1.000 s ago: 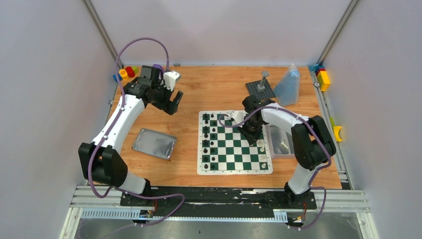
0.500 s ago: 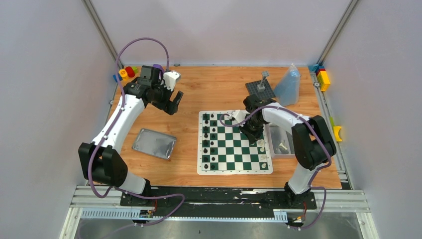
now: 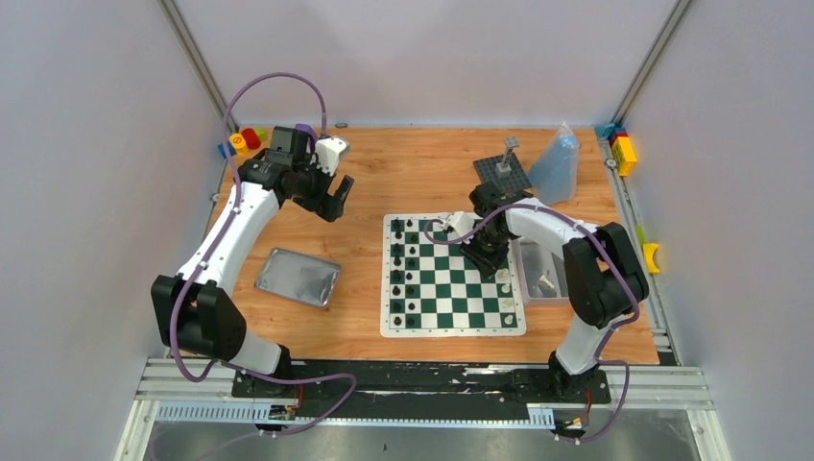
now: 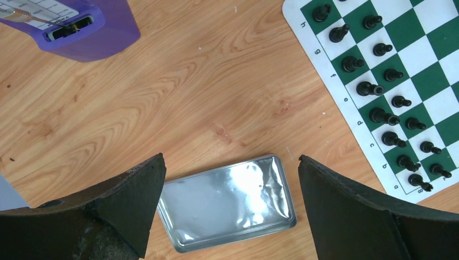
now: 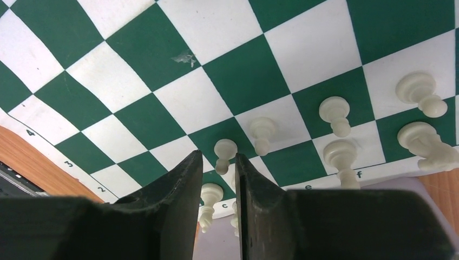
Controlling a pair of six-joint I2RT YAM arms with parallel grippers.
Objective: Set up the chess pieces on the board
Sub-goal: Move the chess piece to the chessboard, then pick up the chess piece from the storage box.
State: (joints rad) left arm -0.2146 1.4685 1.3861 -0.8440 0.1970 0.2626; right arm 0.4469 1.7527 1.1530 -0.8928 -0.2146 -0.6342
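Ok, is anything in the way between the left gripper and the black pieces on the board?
Nothing visible. The left gripper, jaws wide open, hovers over the table, and only wood lies between it and the black pieces along the left side of the board. The silver tin lies nearer the arm bases, off that line.

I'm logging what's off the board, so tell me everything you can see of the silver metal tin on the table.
The silver tin is a shallow rectangle with rounded corners and a low raised rim. It looks like thin shiny metal with a slightly wrinkled, reflective face. It lies flat on the wooden table, left of the board and apart from it, skewed to the board's edge. Nothing lies in it, and only the table touches it.
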